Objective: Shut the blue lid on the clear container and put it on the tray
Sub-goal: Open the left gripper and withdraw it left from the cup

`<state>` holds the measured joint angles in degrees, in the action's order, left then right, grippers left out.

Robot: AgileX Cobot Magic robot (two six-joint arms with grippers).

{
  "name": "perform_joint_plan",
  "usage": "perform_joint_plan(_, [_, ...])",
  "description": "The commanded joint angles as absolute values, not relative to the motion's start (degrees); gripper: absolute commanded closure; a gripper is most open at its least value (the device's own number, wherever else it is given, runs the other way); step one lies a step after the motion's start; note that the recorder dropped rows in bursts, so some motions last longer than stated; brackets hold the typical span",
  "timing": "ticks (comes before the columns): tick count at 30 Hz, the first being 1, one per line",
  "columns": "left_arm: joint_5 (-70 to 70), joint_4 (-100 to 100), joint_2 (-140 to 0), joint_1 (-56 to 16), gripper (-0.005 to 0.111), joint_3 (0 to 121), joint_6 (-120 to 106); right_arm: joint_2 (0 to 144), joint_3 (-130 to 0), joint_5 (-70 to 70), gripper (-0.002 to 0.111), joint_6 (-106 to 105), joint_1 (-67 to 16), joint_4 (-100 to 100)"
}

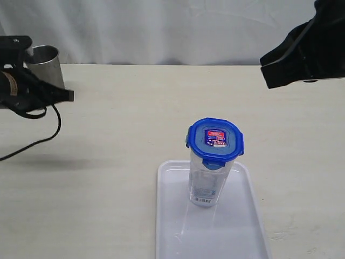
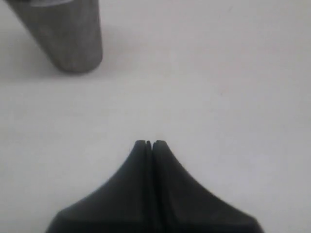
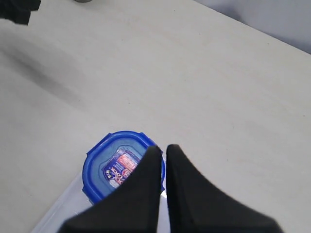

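One clear container stands upright, its long axis vertical, on one white tray. It sits at the tray end nearer both grippers, with open tray floor beyond it. One blue lid caps it, sticker facing up. The right gripper hangs above the lid, well apart, fingers pressed together and empty. The left gripper, clenched on nothing, is far off across open table, near one steel cup.
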<state>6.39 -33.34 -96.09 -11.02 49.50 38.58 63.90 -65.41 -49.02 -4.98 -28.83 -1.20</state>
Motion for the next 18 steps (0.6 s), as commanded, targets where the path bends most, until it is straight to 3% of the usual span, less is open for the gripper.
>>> perform_joint_plan(1, [23.29, -20.60, -95.73, -19.48, 0.107, 49.39, 24.51, 63.57, -65.16, -49.08, 0.104, -4.65, -28.83, -1.02])
perform_joint_plan(6, [21.99, 29.80, -95.73, -23.34, 0.107, 48.61, -22.37, 63.35, -65.16, -50.01, 0.104, -4.65, -28.83, -1.02])
perform_joint_plan(10, [13.44, 48.08, -95.48, -25.63, 0.107, 44.60, -37.81, 62.16, -65.16, -50.12, 0.104, -4.65, -28.83, -1.02])
perform_joint_plan(18, [17.44, 64.04, -95.58, -36.04, 0.107, 41.72, -57.30, 60.16, -65.16, -49.86, 0.104, -4.65, -28.83, -1.24])
